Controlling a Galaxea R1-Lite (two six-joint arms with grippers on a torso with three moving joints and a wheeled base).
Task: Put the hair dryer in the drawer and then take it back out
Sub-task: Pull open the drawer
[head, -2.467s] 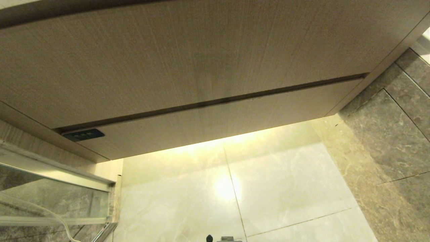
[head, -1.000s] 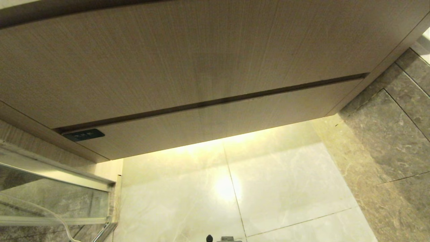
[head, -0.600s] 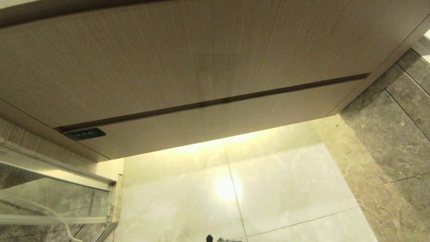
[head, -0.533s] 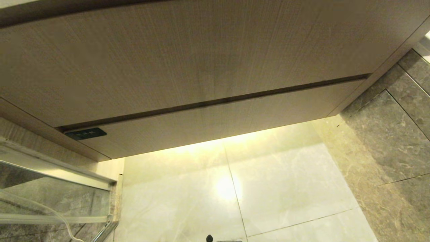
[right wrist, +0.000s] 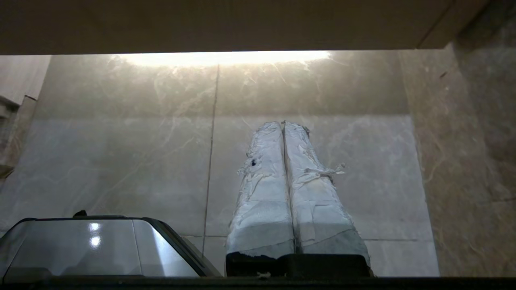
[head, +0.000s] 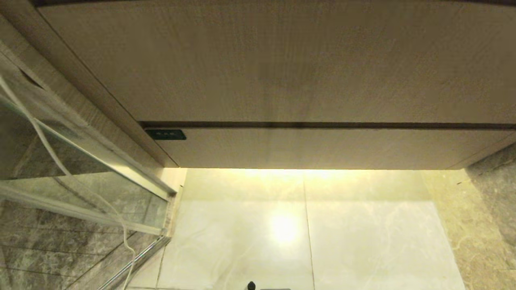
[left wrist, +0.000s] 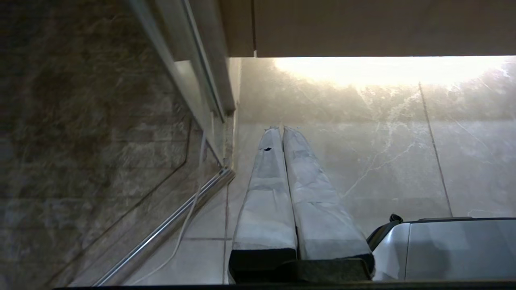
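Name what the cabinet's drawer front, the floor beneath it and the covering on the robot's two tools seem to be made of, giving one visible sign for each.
Drawer front: probably wood-grain laminate or veneer, matte; fine straight grain lines.
Floor: looks like polished marble or marble-look tile; veining, grout lines, a bright reflection.
Left tool and right tool: seemingly wrapped in white tape or cloth; wrinkles and frayed edges.

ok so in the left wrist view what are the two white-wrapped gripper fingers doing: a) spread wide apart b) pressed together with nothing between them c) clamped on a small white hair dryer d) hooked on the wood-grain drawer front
b: the left gripper points at the pale marble floor tiles with its white-wrapped fingers closed against each other and nothing between them; no hair dryer shows in any view.
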